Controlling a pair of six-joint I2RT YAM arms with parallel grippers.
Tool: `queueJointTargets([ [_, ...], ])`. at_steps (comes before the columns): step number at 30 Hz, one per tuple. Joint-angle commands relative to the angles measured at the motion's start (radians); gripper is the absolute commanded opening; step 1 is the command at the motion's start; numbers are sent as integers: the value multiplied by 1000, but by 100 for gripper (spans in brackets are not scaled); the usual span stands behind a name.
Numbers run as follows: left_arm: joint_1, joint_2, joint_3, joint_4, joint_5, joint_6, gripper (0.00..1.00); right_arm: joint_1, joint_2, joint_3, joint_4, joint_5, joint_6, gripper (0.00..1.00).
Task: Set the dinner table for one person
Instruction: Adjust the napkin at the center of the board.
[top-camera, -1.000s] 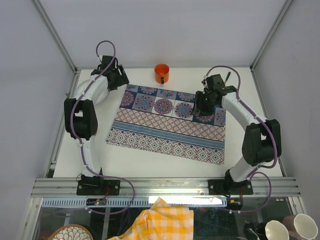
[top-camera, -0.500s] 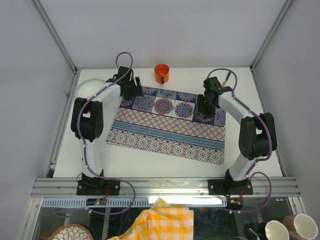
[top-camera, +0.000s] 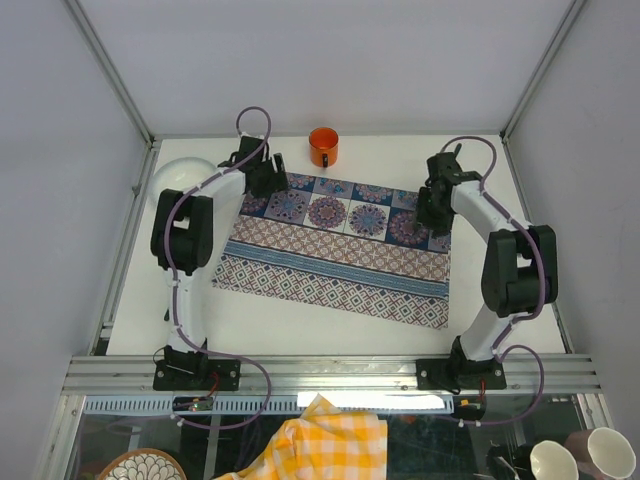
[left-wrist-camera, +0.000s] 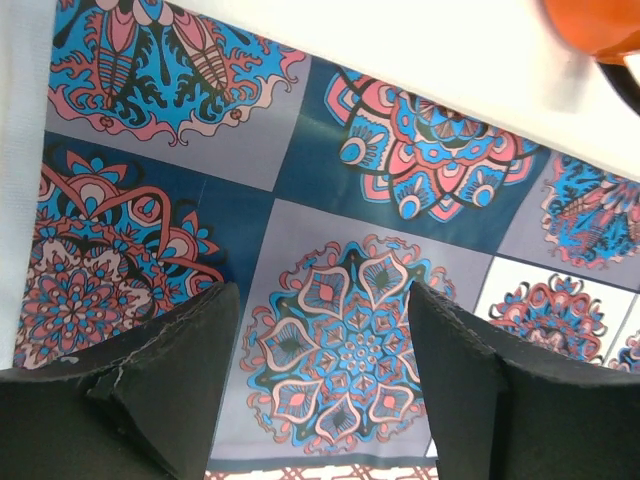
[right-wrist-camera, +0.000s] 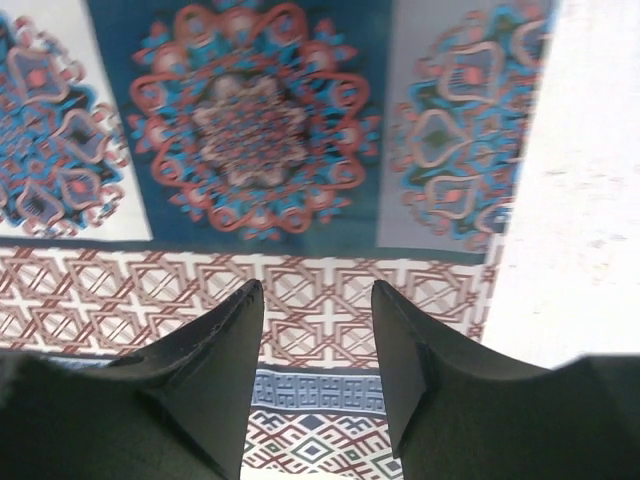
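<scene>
We see matt printed cloth (top-camera: 335, 250), a smooth matt white dinner table (top-camera: 300, 322) and a glossy orange mug (top-camera: 323, 147)

Right end effector (right-wrist-camera: 317, 300) hovering over patterned cloth (right-wrist-camera: 250, 130), jaws apart with nothing between them, blue medallion tiles above red lattice bands, cloth's edge meeting bare white bench (right-wrist-camera: 590, 200) at right

Patterned cloth (top-camera: 335, 250) flat, slightly skewed; orange mug (top-camera: 323, 147) just beyond its far edge; white dish (top-camera: 178, 177) at left.
</scene>
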Motion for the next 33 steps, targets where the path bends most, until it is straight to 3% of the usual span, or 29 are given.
queueJointTargets([
  [1,5,26,11,17,16,16,70,-97,-39,-14,-2,79,-7,51],
  [5,5,-56,-26,8,9,-4,70,-166,-41,-37,14,38,-13,49],
  [15,4,-242,3,-128,1,-39,70,-177,-23,-119,55,3,-8,44],
  [33,3,-401,20,-214,34,-91,71,-186,-16,-170,46,59,14,35],
])
